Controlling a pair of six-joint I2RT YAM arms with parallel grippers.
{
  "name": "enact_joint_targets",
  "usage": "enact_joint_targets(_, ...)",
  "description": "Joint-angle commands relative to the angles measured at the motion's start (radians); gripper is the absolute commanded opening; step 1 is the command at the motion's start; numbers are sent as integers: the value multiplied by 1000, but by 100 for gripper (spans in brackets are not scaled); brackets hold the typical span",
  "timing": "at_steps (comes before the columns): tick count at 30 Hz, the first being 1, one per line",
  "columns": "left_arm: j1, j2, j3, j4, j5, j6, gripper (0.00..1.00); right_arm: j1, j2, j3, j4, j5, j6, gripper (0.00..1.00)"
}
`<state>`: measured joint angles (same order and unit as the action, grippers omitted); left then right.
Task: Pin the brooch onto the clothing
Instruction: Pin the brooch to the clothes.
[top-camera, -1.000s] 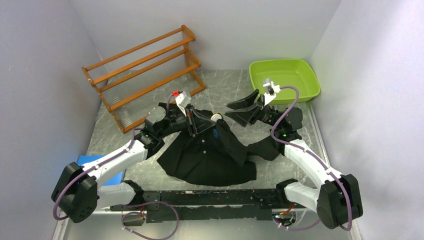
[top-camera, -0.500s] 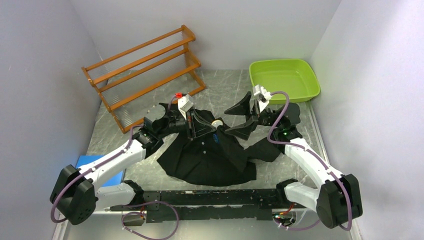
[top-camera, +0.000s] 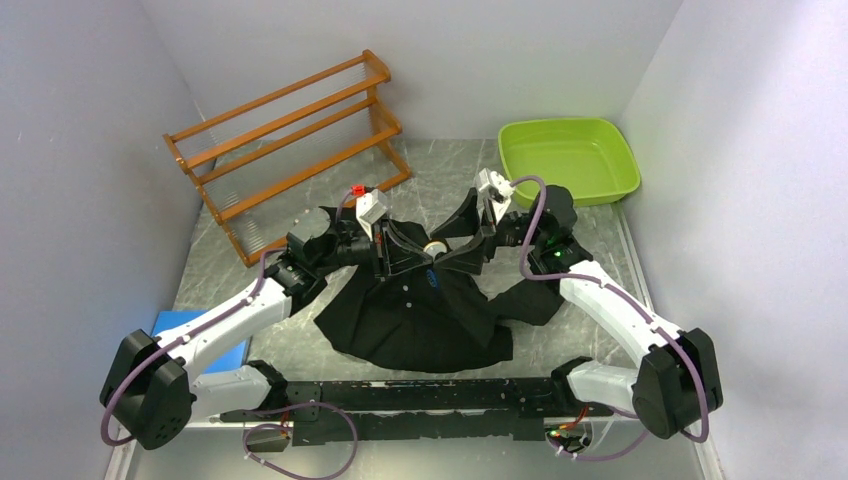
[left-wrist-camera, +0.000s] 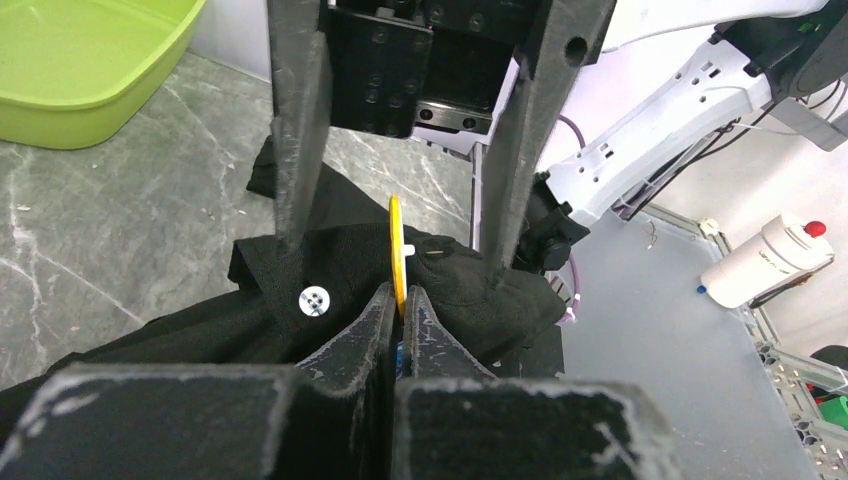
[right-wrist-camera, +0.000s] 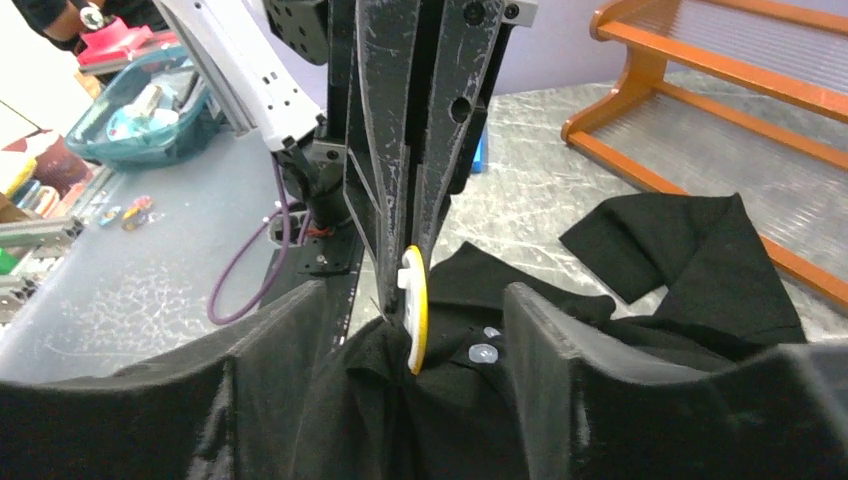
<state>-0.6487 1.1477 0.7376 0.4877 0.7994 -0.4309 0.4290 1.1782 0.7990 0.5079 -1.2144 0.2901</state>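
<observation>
The clothing, a black shirt (top-camera: 420, 320), lies crumpled on the table, with a pale button (left-wrist-camera: 314, 299) showing. My left gripper (left-wrist-camera: 400, 296) is shut on the lower rim of the brooch (left-wrist-camera: 397, 245), a yellow disc with a white back, which it holds edge-on against a raised fold of the shirt (left-wrist-camera: 470, 275). My right gripper (right-wrist-camera: 405, 300) faces it from the other side, open. Its fingers (right-wrist-camera: 545, 335) straddle the brooch (right-wrist-camera: 417, 335) and the bunched cloth (right-wrist-camera: 370, 400) with a gap on each side. From above, both grippers meet at the brooch (top-camera: 436, 247) near the collar.
A wooden rack (top-camera: 290, 140) stands at the back left and a green tub (top-camera: 570, 155) at the back right. A blue object (top-camera: 190, 330) lies by the left arm's base. A white bottle with a red cap (left-wrist-camera: 765, 265) stands beyond the table.
My right gripper has moved slightly left and down to the brooch, its jaws opening wider. The left gripper has kept its grip and barely moved.
</observation>
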Motion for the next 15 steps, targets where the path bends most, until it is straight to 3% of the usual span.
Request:
enact_joint_targets(1, 0, -21, 58, 35, 28, 13, 3, 1, -11, 42, -71, -16, -108, 77)
enact_joint_targets(4, 0, -18, 60, 35, 28, 12, 2, -1, -32, 34, -105, -4, -145, 80)
enact_joint_targets(7, 0, -13, 60, 40, 28, 5, 2, -4, -24, 42, -132, -21, -159, 64)
enact_joint_targets(10, 0, -10, 64, 38, 29, 5, 3, -3, -9, 45, -100, -33, -124, 54)
enact_joint_targets(13, 0, -11, 68, 25, 32, 9, 3, -3, -6, 45, -73, -34, -100, 37)
enact_joint_targets(15, 0, -12, 68, 15, 30, 13, 3, -5, -7, 54, -83, -42, -104, 40)
